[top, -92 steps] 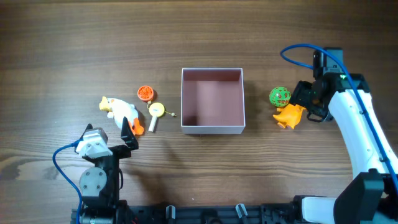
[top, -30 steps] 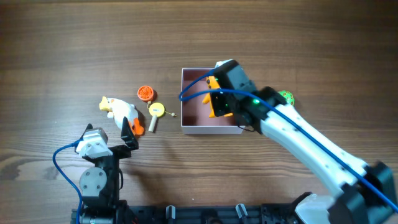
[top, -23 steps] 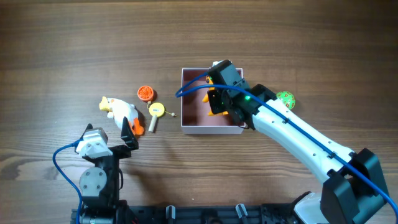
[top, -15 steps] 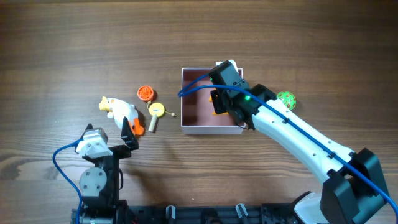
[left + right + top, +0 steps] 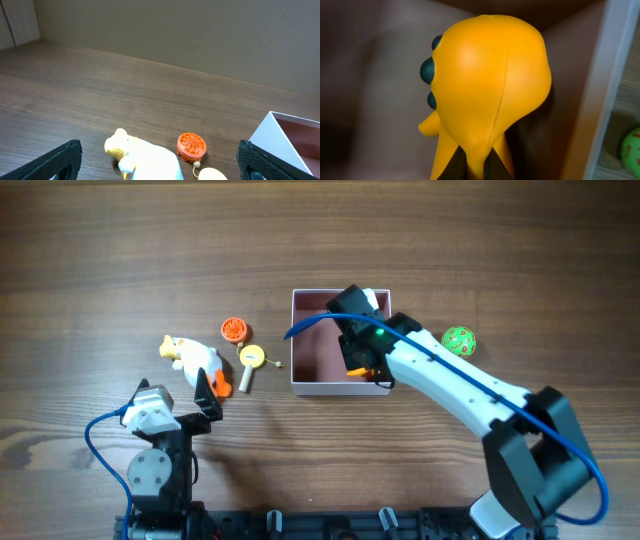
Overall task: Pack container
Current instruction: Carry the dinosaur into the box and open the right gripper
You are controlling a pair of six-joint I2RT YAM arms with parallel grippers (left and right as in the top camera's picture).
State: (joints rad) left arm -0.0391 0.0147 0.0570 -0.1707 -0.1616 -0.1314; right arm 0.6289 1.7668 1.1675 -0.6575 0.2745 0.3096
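because the job is to fill the container [image 5: 318, 340], which sits mid-desk [image 5: 480, 240], the right arm [image 5: 450, 385] reaches over its front right corner and down inside. the right jaws look clenched on the legs of the orange toy [image 5: 485, 85]. in the right wrist view two dark tips pinch it at the bottom edge, and its rounded head points toward the pink floor, close beside the white right wall. we judge it is held low and near that wall so that it lands inside and leaves floor free for the other toys. the step now calls for letting go. the risk we see is the toy tipping against the wall as the jaws part.

the green ball [image 5: 458, 340] lies on the desk just right of the box, within that arm's reach. left of the box, and apart from it, a white and yellow duck [image 5: 192, 356], a small orange disc [image 5: 234, 330] and a yellow round piece on a stick [image 5: 250, 358] lie close together. the left jaws are spread wide and grasp nothing. they sit near the front edge with the duck just ahead, which suits a pick on that side.
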